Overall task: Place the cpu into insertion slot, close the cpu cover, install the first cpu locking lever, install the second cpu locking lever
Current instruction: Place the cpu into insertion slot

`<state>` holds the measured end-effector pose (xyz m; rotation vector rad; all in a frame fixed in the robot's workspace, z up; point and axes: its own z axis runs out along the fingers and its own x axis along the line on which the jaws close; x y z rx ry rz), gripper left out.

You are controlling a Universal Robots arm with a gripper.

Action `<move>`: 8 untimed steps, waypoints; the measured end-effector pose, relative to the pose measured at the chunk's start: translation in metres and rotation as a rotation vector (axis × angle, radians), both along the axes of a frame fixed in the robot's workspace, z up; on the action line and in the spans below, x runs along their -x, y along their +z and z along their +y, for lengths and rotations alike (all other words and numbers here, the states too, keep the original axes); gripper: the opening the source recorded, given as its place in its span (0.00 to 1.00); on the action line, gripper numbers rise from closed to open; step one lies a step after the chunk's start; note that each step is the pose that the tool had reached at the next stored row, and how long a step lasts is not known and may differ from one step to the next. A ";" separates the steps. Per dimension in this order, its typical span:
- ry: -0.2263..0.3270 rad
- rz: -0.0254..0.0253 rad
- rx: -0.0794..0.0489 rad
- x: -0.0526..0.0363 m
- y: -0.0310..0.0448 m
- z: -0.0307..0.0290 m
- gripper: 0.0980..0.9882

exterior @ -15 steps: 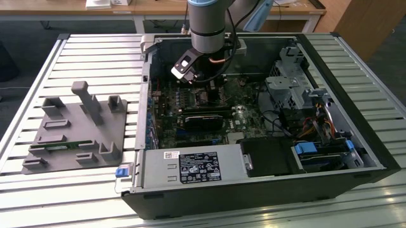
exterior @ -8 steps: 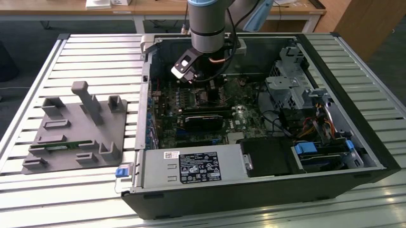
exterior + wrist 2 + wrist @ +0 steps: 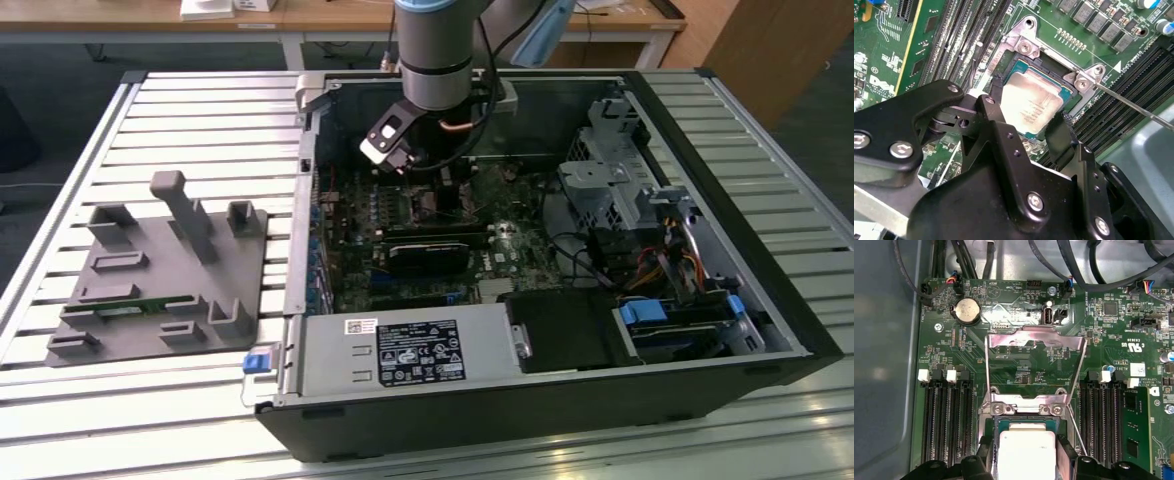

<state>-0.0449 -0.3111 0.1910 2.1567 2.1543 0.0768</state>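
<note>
in the exterior view the robot arm reaches down into an open computer case [image 3: 467, 430] lying on its side on a slatted tabletop [image 3: 187, 100]. its hand [image 3: 396, 150] hangs low over the green motherboard [image 3: 400, 285]. a grey parts fixture [image 3: 160, 290] sits on the tabletop beside the case, toward the exterior view's left.

in the second wrist view the cpu [image 3: 1034, 97] is a flat square chip with a pale grey-beige metallic top and a thin green border. it lies level inside the insertion slot [image 3: 1046, 67], a black socket with silvery brackets at its corners. the hand [image 3: 1026, 107] straddles it, one black finger [image 3: 996, 92] at one edge and the other at the opposite edge, open around the cpu. a thin metal lever [image 3: 1134, 105] runs away from one bracket.

in the first wrist view the cpu [image 3: 1026, 447] shows between the two fingers of the hand [image 3: 1026, 457]. the cpu cover [image 3: 1004, 337], a thin silvery frame with a large window, stands swung open beyond the socket, hinged at its far edge. black memory slots [image 3: 946, 415] flank the socket on both sides, and a coin cell battery [image 3: 967, 310] sits farther off.
</note>
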 end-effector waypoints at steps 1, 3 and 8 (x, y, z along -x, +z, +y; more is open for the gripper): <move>0.000 0.0000 0.000 0.0000 0.0000 0.0000 0.58; 0.000 0.0000 0.000 0.0000 0.0001 0.0001 0.58; 0.000 0.0012 -0.001 0.0000 0.0076 0.0001 0.58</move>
